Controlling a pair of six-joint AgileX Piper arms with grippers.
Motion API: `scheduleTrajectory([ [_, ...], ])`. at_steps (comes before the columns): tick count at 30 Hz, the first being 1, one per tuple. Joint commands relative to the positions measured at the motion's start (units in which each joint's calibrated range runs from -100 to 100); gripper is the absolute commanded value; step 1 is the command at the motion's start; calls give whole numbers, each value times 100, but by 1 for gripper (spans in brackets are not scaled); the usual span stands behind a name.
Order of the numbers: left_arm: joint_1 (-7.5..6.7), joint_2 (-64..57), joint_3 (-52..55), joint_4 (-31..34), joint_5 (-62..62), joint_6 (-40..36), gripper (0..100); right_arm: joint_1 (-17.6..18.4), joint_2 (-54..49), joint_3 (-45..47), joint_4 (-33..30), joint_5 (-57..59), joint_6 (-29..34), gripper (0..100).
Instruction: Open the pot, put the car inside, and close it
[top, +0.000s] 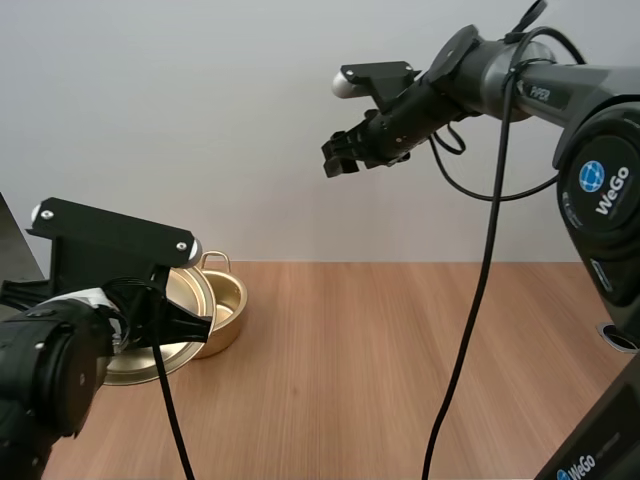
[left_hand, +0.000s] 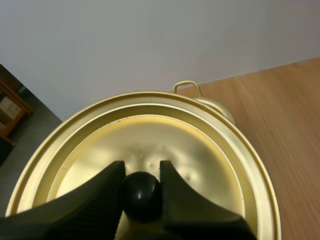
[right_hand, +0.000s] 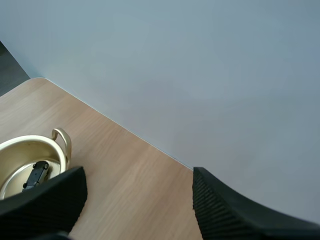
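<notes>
A gold pot (top: 225, 310) stands open at the table's far left, one loop handle (top: 214, 262) toward the wall. Inside it lies a small black car (right_hand: 36, 174) on the pot floor (right_hand: 20, 165). My left gripper (left_hand: 141, 172) is shut on the black knob (left_hand: 141, 195) of the gold lid (left_hand: 150, 145), holding the lid tilted just left of the pot; the lid's rim (top: 150, 365) is well above the table. My right gripper (top: 340, 155) hangs high above the table's middle, open, its ribbed fingers (right_hand: 220, 210) far apart with nothing between them.
The wooden table (top: 400, 380) stretches bare to the right of the pot. A light wall runs along its far edge. Past the table's left edge the floor drops away, with a wooden shelf (left_hand: 12, 107) standing there.
</notes>
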Motion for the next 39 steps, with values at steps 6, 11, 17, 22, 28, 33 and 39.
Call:
scheduleTrajectory([
  [6, 2, 1706, 36, -37, -4101, -3, 0, -599, -304, 289, 457, 2378, 40, 100],
  [11, 2, 2622, 36, -37, -4971, -3, 0, -599, -644, 889, 758, 2412, 40, 100],
  [17, 2, 3645, 36, -37, -6276, -3, 0, -599, -1121, 1397, 870, 2412, 40, 100],
  [22, 2, 4305, 36, -37, -7228, -3, 0, -599, -1556, 1494, 878, 2412, 40, 100],
  [28, 2, 4996, -123, -37, -7479, -3, 0, -599, -2055, 1494, 878, 2412, 120, 100],
  [33, 2, 5389, -249, -37, -7464, -3, 0, -599, -2328, 1494, 878, 2412, 175, 100],
  [39, 2, 5706, -249, -37, -7482, -25, 0, -599, -2516, 1494, 878, 2412, 251, 100],
])
